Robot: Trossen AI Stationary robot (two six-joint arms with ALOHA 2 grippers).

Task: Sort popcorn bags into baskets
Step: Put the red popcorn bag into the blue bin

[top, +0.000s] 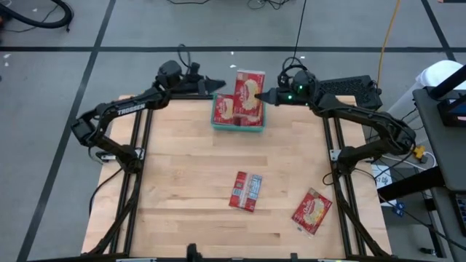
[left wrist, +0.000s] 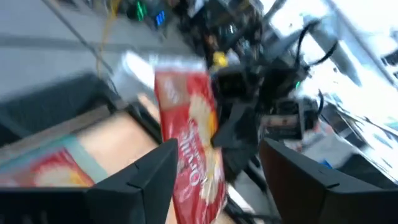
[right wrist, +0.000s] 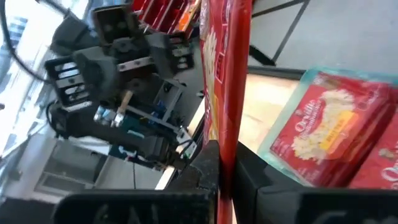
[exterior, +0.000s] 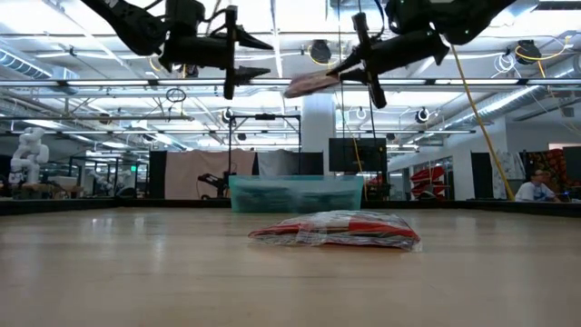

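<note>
A red popcorn bag (top: 250, 89) hangs in the air over the far side of the teal basket (top: 216, 116). My right gripper (top: 268, 96) is shut on it. My left gripper (top: 218, 86) stands open at the bag's other side. In the left wrist view its two fingers stand on either side of the bag (left wrist: 189, 143). More red bags (right wrist: 323, 124) lie in the basket. Two other bags (top: 245, 191) (top: 312, 211) lie flat on the wooden table nearer the front. My right gripper pinches the bag's right-hand edge (right wrist: 227, 134) between its two fingers. The fingers come in about level from the table's right side. The bag (exterior: 309, 84) sticks out from them toward the left, nearly flat and slightly drooping, lifted clear above the basket.
The basket (exterior: 295, 193) stands at the middle of the table's far edge. A bag (exterior: 336, 229) lies in the middle of the table in the low view. Bare wood spans the table's left half. A person sits far off at the right of the room.
</note>
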